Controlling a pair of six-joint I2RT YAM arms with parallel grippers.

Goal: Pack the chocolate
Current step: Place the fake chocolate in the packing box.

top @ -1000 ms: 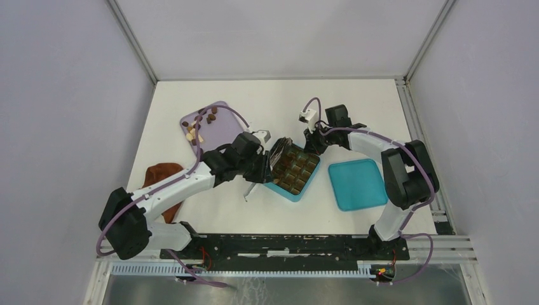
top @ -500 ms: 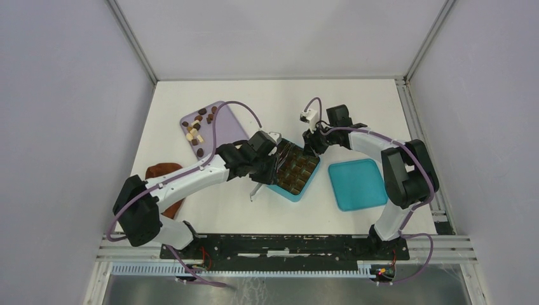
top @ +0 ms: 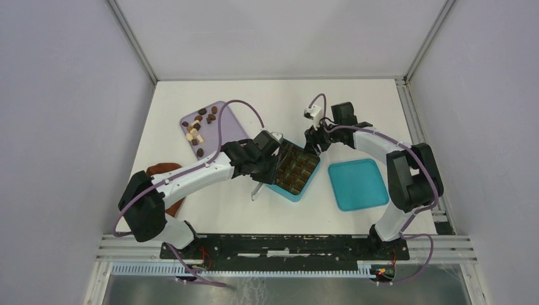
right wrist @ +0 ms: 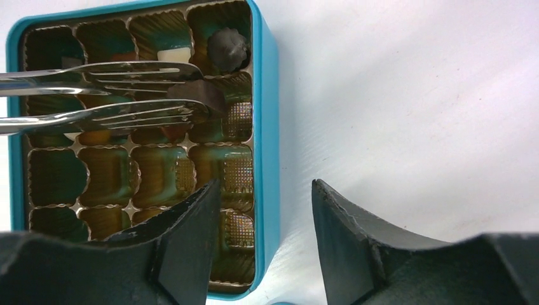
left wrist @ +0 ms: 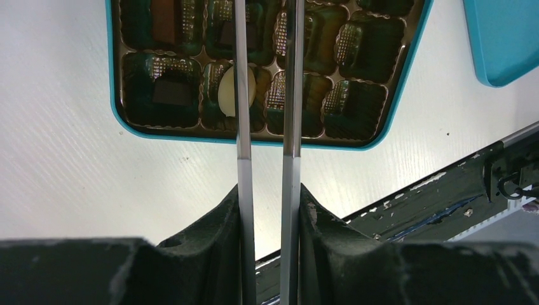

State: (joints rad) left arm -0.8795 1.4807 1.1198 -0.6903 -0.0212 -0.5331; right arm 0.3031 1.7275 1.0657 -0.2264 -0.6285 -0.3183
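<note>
Several small chocolate pieces [top: 198,130] lie on the lilac tray [top: 230,124]. My left gripper [top: 270,166] is shut on metal tongs [left wrist: 292,95], whose forked tips [right wrist: 127,89] pinch a dark chocolate [right wrist: 194,92] over a cell of the teal box [top: 293,198]. Some cells hold pieces: a round dark one [right wrist: 227,47], a cream one [left wrist: 227,89], a dark block [left wrist: 170,90]. My right gripper [right wrist: 267,190] stands open, its fingers either side of the box wall [right wrist: 267,127], holding nothing.
The teal lid [top: 358,184] lies flat to the right of the box. A reddish-brown cloth [top: 159,171] sits at the left, partly under my left arm. The black rail of the arm bases [left wrist: 445,197] runs along the near table edge.
My right gripper has gone from shut to open beside the box. My left arm has swung right, carrying the tongs over the box cells.
</note>
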